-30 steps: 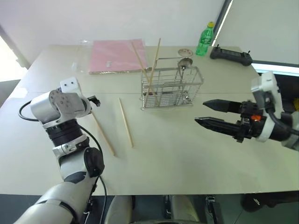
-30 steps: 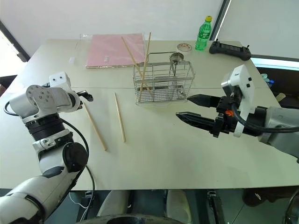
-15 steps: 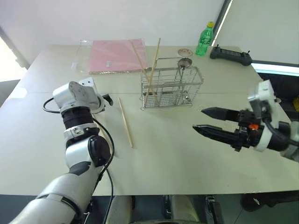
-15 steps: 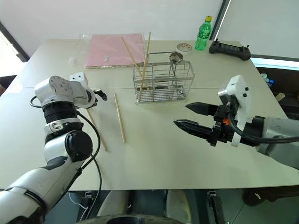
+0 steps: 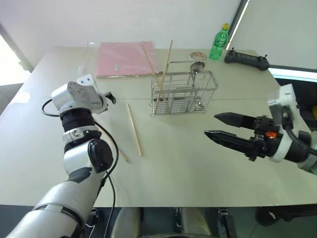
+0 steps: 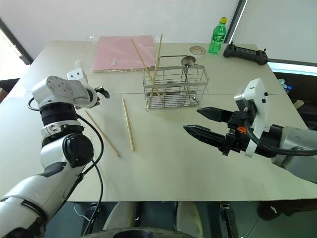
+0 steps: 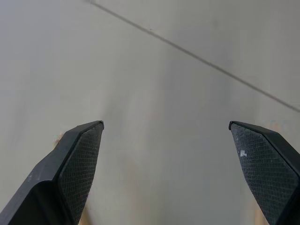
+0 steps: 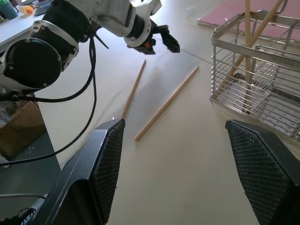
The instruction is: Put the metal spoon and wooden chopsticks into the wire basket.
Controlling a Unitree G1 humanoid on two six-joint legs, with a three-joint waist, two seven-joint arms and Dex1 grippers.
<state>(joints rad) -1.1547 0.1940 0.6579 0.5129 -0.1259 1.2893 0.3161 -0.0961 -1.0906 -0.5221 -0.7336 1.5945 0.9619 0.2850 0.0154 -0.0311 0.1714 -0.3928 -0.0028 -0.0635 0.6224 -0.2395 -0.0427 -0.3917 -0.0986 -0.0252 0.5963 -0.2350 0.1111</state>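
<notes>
The wire basket (image 5: 183,94) stands at the table's middle back. Two wooden chopsticks (image 5: 163,64) lean inside it, and the metal spoon (image 5: 196,66) stands in its right end, bowl up. Two more chopsticks lie flat on the table to the basket's left, one (image 6: 128,124) in the open and one (image 6: 101,133) close by my left arm. My left gripper (image 6: 102,91) is open and empty, hovering over the table near the far end of that chopstick; bare tabletop lies between its fingers (image 7: 79,159). My right gripper (image 5: 211,125) is open and empty, in front of and to the right of the basket.
A flat pink sheet (image 5: 126,58) lies behind the basket on the left. A green bottle (image 5: 219,42), a small round dish (image 5: 197,55) and a black controller (image 5: 246,58) sit along the far right edge.
My left arm has reached farther out over the table and a little to the right, covering more of the nearer chopstick. The right gripper has stayed put.
</notes>
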